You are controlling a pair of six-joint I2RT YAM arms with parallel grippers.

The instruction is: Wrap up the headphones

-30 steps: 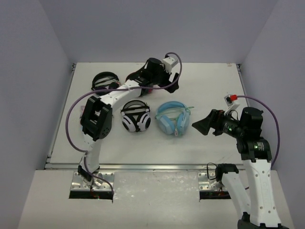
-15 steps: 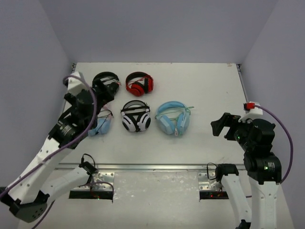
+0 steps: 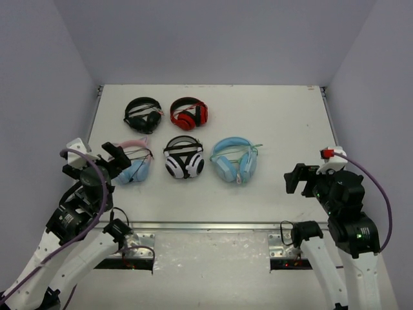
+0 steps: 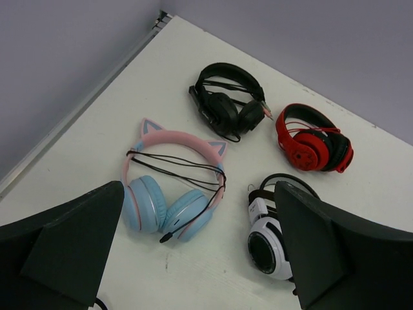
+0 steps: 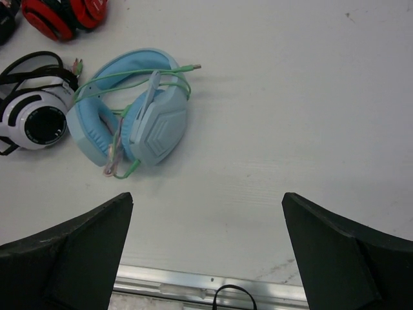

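On the bench (image 3: 284,116) in front of me lie five headsets in two rows: black headphones (image 3: 143,113) and red headphones (image 3: 188,113) at the back, and pink cat-ear headphones (image 3: 134,165), white headphones (image 3: 184,157) and blue headphones (image 3: 235,159) nearer me. From my wrist views, each one I can see has its cable looped across its band or around its cups; the blue pair's green cable is coiled over one cup with its plug poking out. That looks wrapped to me, though some loops sit loose.

Both arms hang back near the bench's front edge, holding nothing. The left gripper (image 4: 200,252) has its jaws spread wide above the pink pair; the right gripper (image 5: 206,258) is likewise spread, above bare bench beside the blue pair.

If any cable needs work, I judge the way to do it well is to pin the cups with one arm while the other pinches the cable near its free end and keeps it taut, so loops don't slip off the band.
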